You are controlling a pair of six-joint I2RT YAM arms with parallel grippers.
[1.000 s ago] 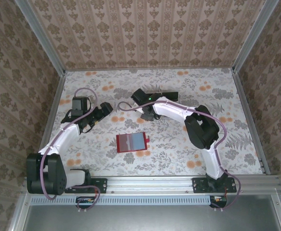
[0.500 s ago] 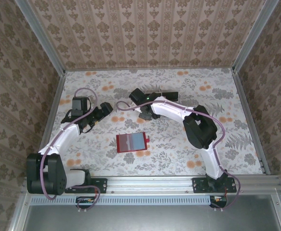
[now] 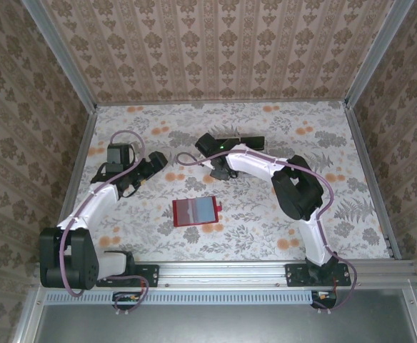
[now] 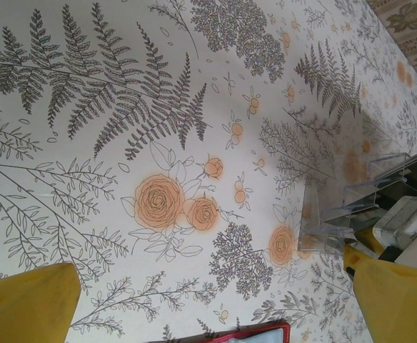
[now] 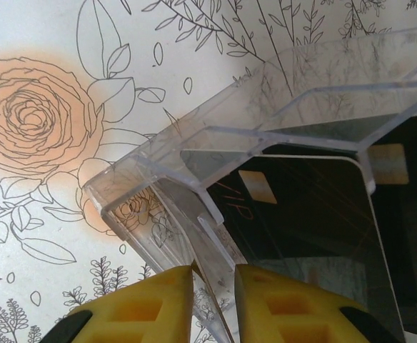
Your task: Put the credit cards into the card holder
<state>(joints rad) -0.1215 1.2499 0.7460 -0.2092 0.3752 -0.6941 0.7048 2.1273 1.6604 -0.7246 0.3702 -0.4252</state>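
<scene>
The left jaws hang wide open and empty above the floral bench (image 3: 351, 171). Mid-bench lies the red card holder (image 3: 196, 211), opened flat. To its right and farther back, the right jaws are partly open around a thin card edge at a clear tray (image 5: 194, 153) holding black credit cards (image 5: 301, 229).

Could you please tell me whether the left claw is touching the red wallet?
Apart. The overhead view shows the open left claw up and to the left of the red wallet, with bare flowered tablecloth between them.
</scene>
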